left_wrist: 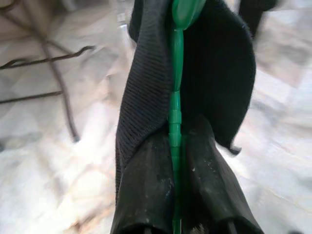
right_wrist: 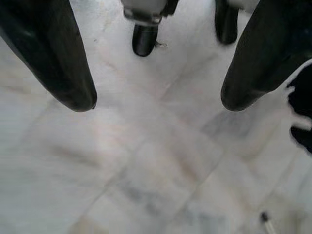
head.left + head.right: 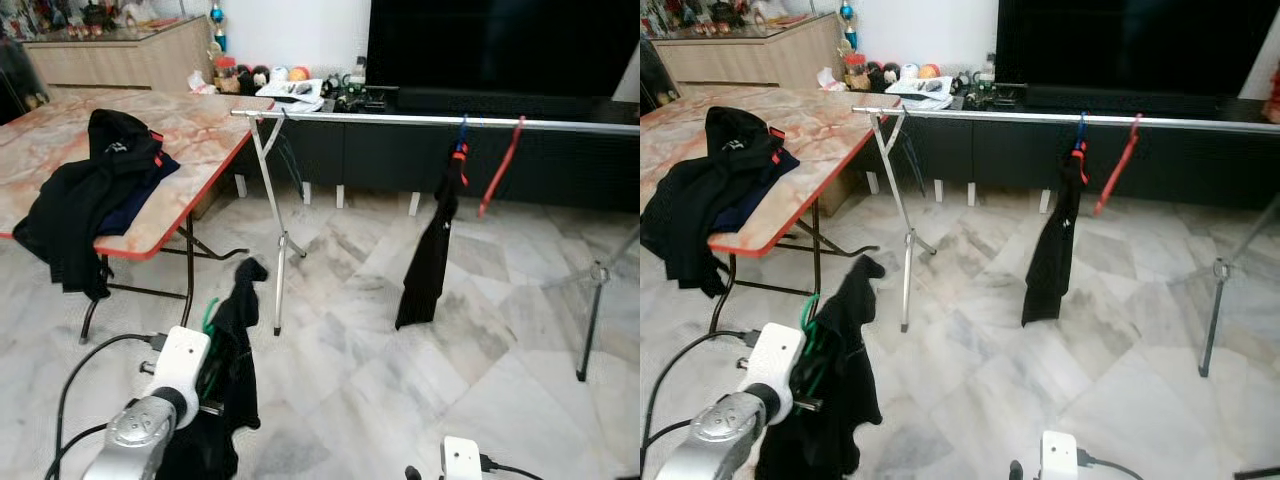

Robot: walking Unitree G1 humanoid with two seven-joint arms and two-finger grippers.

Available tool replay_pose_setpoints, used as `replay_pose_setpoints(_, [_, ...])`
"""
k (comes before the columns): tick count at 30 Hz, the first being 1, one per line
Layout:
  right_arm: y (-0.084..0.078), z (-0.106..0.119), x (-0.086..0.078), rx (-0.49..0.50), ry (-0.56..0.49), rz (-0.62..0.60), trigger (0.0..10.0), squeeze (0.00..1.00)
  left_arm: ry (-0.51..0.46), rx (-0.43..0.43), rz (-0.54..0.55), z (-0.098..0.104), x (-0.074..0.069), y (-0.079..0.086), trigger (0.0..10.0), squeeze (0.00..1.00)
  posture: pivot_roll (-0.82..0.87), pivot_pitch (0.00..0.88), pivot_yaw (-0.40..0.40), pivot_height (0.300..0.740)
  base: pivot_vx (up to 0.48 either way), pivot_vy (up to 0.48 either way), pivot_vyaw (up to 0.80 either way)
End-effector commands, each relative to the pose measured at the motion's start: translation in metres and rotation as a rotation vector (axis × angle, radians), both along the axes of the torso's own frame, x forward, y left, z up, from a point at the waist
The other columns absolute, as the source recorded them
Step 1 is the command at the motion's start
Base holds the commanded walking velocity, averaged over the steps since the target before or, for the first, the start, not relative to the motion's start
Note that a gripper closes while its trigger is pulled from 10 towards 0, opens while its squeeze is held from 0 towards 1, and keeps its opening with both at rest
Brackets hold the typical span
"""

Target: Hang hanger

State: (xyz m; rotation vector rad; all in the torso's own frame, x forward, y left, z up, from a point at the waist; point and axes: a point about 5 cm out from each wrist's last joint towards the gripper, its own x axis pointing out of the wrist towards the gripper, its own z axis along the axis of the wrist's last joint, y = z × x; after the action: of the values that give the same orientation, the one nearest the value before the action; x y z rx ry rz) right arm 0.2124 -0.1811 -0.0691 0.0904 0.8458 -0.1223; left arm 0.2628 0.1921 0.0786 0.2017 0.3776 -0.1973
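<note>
Green hanger (image 1: 174,105) was seen pinched between the pressed-together jaws of the left gripper (image 1: 174,195), at about 7 o'clock in the head view. The hanger was thin green plastic, with a slim stem widening into a flat rounded piece further out. A black garment (image 3: 232,375) was draped over it: ribbed knit at the edge, hanging limp toward the marble floor (image 3: 400,390), one corner sticking up.

Silver rail (image 3: 440,120) of the drying rack was seen running from 12 to 2 o'clock, well apart from the held hanger. On the rail, a second black garment (image 3: 428,262) hung from a blue hook, with a red hanger (image 3: 500,165) tilted just beside it at 1 o'clock.

At 10 o'clock, dark clothes (image 3: 95,195) were piled on the marble-pattern tabletop (image 3: 205,125), spilling over its red edge.

Right gripper (image 2: 156,105) was held low at 5 o'clock, jaws spread wide over bare floor, nothing between them.
</note>
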Motion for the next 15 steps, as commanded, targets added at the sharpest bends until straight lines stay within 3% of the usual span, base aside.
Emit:
replay_pose_setpoints(1, [0.004,0.009,0.014,0.011,-0.065,-0.008,10.0,0.0,-0.041,-0.016,-0.053,0.013,0.001,-0.006,10.0,0.0,0.19,0.008,0.016,0.74,0.0,0.0,0.0])
replay_pose_setpoints(15, [0.011,0.034,0.045,0.036,-0.26,0.042,10.0,0.0,-0.045,-0.044,-0.115,0.02,0.0,-0.017,10.0,0.0,0.19,0.02,0.016,0.74,0.0,0.0,0.0])
